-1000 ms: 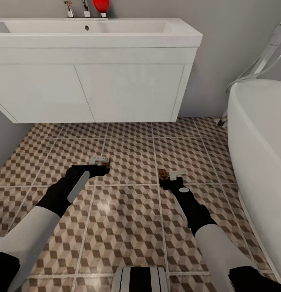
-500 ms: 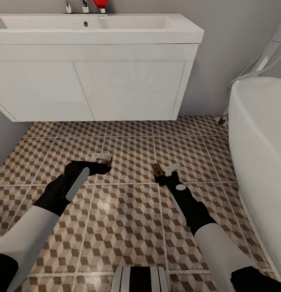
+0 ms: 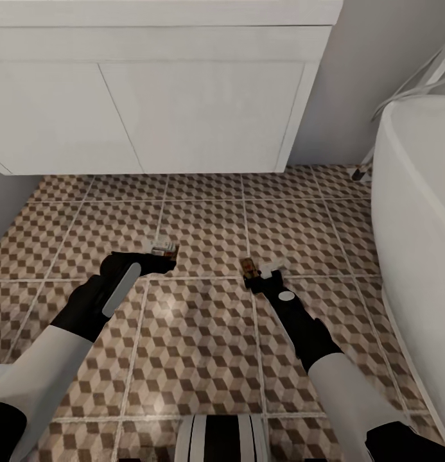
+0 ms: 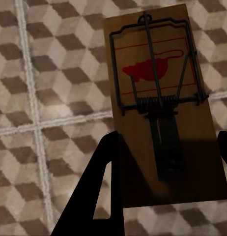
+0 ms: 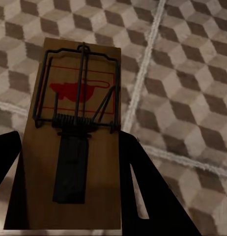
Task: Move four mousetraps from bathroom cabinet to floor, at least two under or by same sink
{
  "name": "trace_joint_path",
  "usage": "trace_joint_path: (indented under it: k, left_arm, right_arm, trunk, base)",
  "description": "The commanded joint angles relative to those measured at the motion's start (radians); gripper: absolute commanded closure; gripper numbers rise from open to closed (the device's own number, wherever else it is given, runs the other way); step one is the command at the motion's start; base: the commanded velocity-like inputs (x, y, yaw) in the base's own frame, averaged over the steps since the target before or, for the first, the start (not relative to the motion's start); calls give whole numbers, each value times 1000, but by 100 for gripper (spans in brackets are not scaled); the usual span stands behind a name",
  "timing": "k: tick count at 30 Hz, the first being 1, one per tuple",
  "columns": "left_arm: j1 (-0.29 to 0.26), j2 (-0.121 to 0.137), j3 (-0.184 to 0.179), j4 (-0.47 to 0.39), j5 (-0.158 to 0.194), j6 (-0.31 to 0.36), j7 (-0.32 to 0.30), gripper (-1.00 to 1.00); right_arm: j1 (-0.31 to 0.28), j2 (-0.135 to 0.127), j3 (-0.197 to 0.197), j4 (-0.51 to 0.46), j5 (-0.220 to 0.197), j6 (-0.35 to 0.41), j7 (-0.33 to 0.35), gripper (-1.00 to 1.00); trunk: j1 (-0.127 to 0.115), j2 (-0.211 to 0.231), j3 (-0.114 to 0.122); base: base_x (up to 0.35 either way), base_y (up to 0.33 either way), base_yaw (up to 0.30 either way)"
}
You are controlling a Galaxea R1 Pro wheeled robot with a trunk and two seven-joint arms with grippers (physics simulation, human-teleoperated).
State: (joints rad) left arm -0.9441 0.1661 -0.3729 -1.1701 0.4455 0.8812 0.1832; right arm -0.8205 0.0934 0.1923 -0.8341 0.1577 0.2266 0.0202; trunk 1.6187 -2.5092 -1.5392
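We hold one mousetrap [image 4: 162, 108] in the closed left end effector [image 3: 159, 256], another [image 5: 74, 132] in the right [image 3: 259, 277]; released above the bathroom floor [image 3: 203, 346], either might bounce away from the bathroom sink [image 3: 183, 102]

My left gripper [image 4: 165, 162] has its two dark fingers [image 4: 101, 191] on either side of a mousetrap [image 4: 162, 103], closed on the near end of the tan board. Board face is toward the camera: dark wire bar and coiled spring across the middle, red mouse-shaped mark and thin red lines near the far end. Behind it lies the bathroom floor [image 4: 49, 73], cube-patterned tiles with pale grout lines crossing.
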Motion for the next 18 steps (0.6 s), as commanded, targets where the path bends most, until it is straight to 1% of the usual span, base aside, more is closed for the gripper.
trace_joint_path:
  k: [1, 9, 18]
  left_arm:
    - [-1, 1, -3, -1, 10, 2, 10, 100]
    - [-1, 1, -3, 0, 10, 1, 9, 100]
    - [3, 1, -5, 12, 10, -5, 6, 100]
  right_arm:
    - [0, 0, 0, -2, 11, 6, 2, 100]
    - [0, -3, -4, -2, 11, 1, -4, 100]
    - [0, -3, -8, -2, 11, 0, -39, 100]
  trunk:
    - [0, -1, -6]
    - [4, -2, -50]
    - [8, -5, -99]
  base:
    - [0, 0, 0]
    - [0, 0, 0]
    - [0, 0, 0]
